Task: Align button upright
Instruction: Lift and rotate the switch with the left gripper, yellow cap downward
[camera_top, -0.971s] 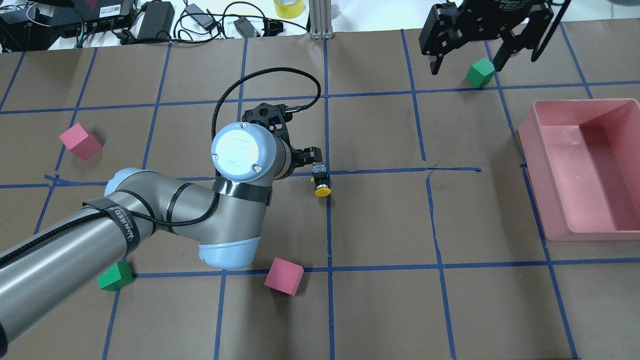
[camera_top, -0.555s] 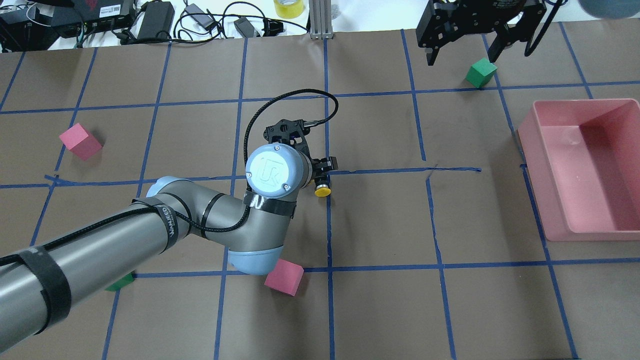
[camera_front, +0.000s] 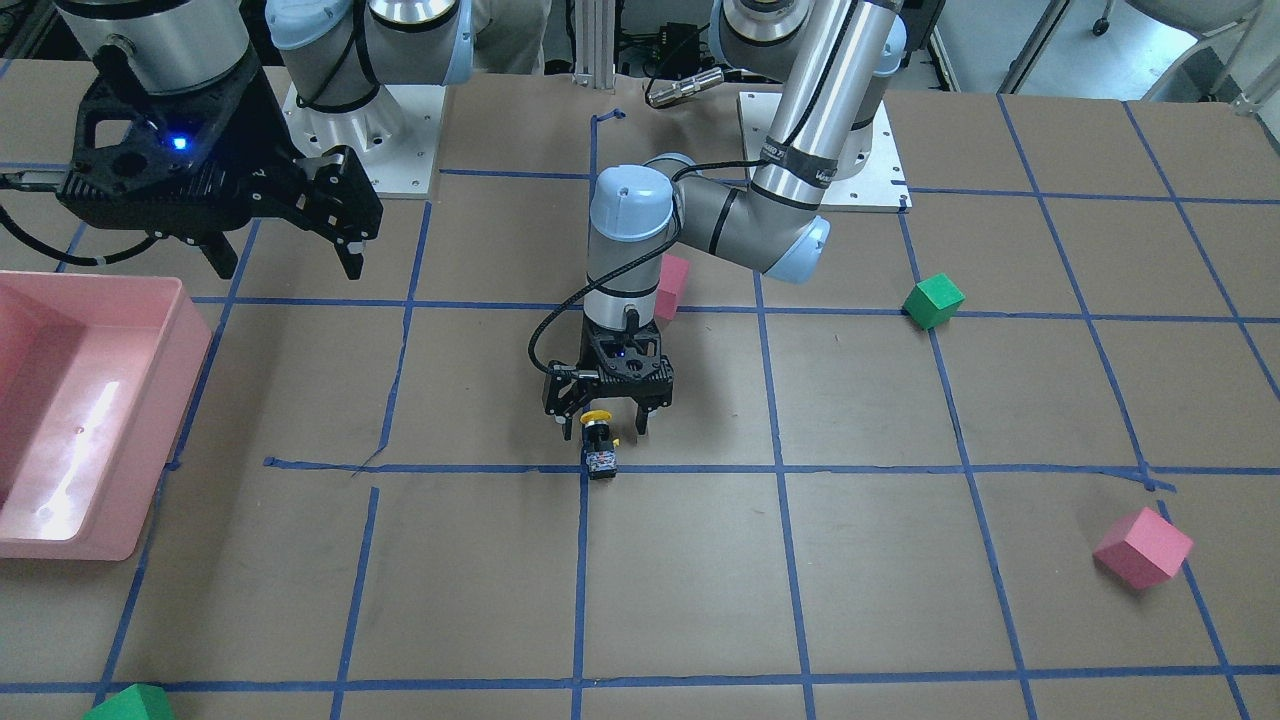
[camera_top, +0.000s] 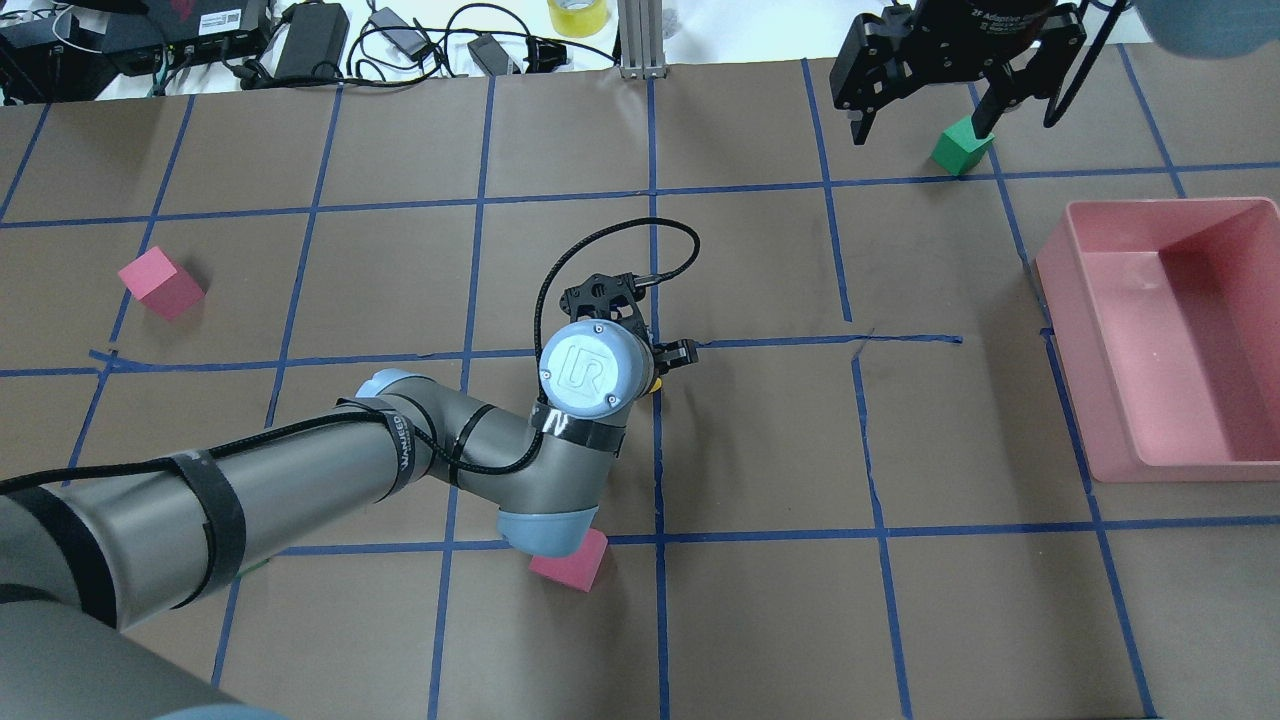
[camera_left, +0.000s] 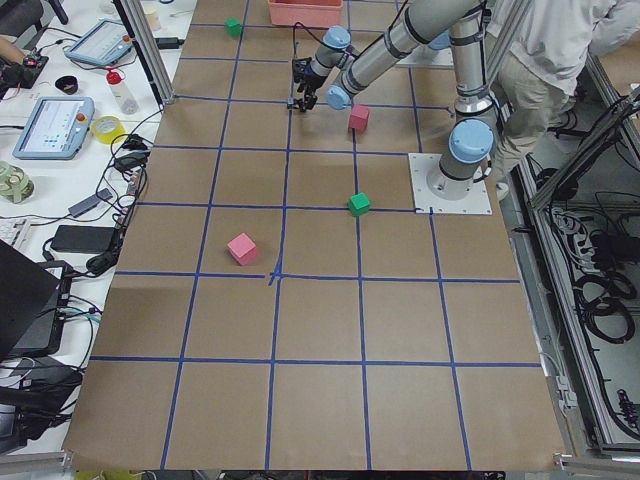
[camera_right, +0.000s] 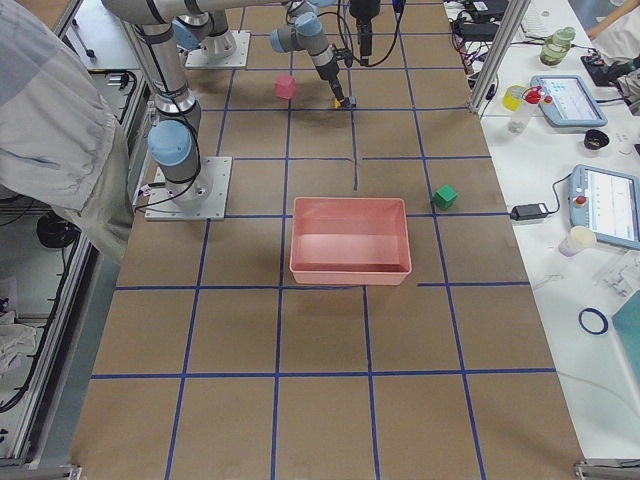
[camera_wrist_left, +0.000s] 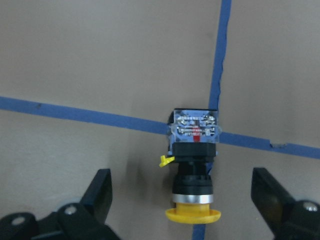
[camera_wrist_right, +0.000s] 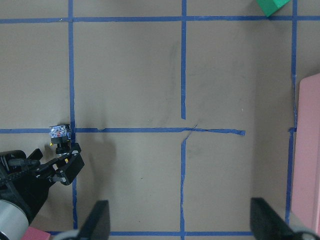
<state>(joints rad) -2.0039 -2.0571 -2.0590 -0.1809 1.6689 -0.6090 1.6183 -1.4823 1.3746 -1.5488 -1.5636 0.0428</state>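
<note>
In the front-facing view, the pink bin (camera_front: 100, 280) occupies the left edge of the frame. The right pincer (camera_front: 287, 268) hangs over the table in the upper left of the frame, higher in the picture than the bin's upper right corner. It is spread wide and holds nothing; the right wrist view shows one of its fingers (camera_wrist_right: 97, 222) at each lower corner of the frame. At the centre of the frame, the left pincer (camera_front: 600, 425) points down at a slant over the button (camera_front: 601, 455). The button is not upright. It lies on its side on a crossing of the blue tape lines (camera_front: 450, 466), with the yellow cap toward the top of the frame and the black body toward the bottom. In the left wrist view, the cap sits at the lower centre between the left fingers (camera_wrist_left: 100, 195), which stand wide on either side and clear of it. A half-hidden pink cube (camera_front: 675, 285) shows behind the left arm. A green cube (camera_front: 933, 300) sits right of centre. A second pink cube (camera_front: 1143, 548) sits at the lower right.
</note>
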